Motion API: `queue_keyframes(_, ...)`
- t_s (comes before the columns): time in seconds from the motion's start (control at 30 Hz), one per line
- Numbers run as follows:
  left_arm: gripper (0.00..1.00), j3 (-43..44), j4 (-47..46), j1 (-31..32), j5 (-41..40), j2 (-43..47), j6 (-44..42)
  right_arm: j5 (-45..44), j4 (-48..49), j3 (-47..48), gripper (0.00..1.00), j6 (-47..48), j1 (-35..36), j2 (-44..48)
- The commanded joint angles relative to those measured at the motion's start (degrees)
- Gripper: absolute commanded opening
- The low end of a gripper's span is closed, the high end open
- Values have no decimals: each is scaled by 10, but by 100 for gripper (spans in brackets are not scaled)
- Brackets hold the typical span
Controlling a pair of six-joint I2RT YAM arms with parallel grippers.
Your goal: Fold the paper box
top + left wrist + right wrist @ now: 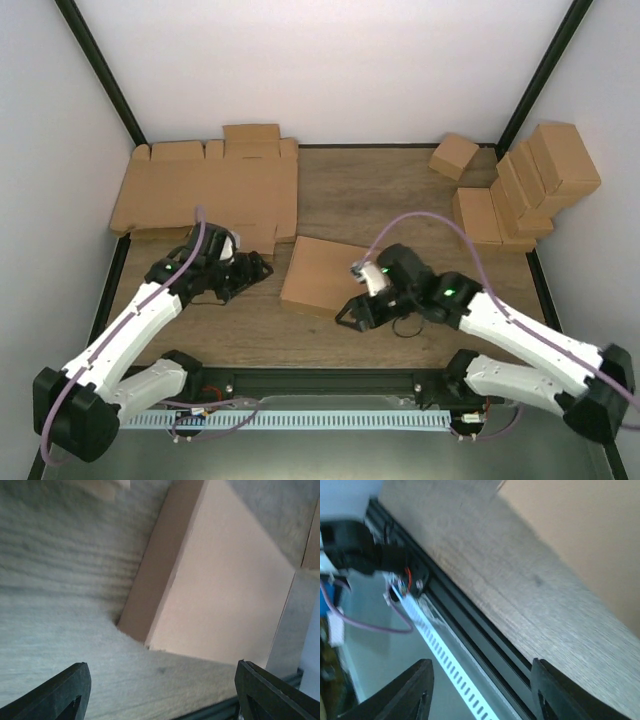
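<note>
There is one folded paper box (322, 277), one pile of flat cardboard blanks (200, 190), one lone small box (453, 156), and a cluster of small boxes (525, 190) too tightly stacked to count. There are two grippers.

The paper box is plain brown, shallow and rectangular, with its lid closed flat. It lies near the middle of the wooden table (400, 200), set askew to the table's edges. The left wrist view shows one side wall and the smooth top.

The left gripper (165, 700) sits just off the box's left side without touching it. Its jaws are spread wide with nothing between them. The right gripper (482, 695) sits by the box's near right corner, over the tabletop. Its jaws are also apart and empty.
</note>
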State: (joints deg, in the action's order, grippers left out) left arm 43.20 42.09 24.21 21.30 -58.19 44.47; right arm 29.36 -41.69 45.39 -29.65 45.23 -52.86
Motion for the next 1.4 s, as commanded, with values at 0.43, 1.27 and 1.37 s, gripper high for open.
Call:
queue_keyframes(0.43,85,51,18,0,-259,168,55,-224,187,52,1,94,265,-277)
queue_keyframes(1.27,87,48,2,0,-282,189,41,-456,202,63,1,-37,44,-403)
queue_keyframes(1.37,88,46,0,-1,-284,187,40,-462,209,53,1,-50,-7,-377)
